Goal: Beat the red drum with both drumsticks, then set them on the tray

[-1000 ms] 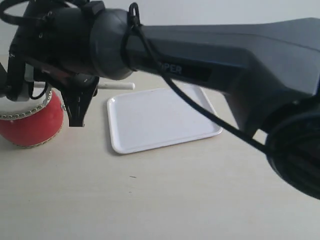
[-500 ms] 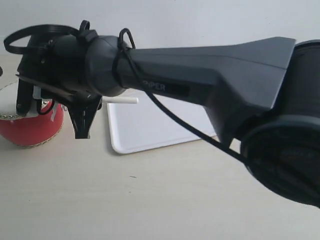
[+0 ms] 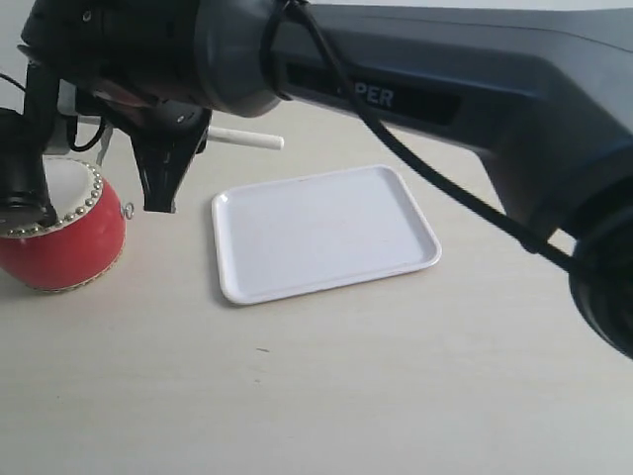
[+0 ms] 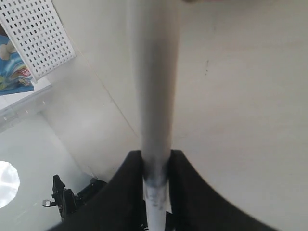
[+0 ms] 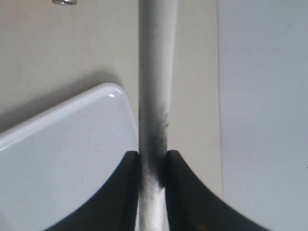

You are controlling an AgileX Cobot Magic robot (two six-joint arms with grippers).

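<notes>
The red drum with its cream skin stands at the table's left edge. The white tray lies flat to its right and holds nothing. My right gripper is shut on a cream drumstick. In the exterior view that gripper hangs just right of the drum, and the stick's butt end pokes out toward the tray's far side. My left gripper is shut on the other drumstick. It shows as a dark shape over the drum's left part. Both stick tips are hidden.
The right arm's long dark body spans the top of the exterior view, from the right edge to above the drum. A white perforated basket sits off the table in the left wrist view. Bare light wood table lies in front of the tray.
The right arm dipped toward the drum half a second ago and has now swung up, its stick's butt end sitting higher. The left gripper shows over the drum again.
</notes>
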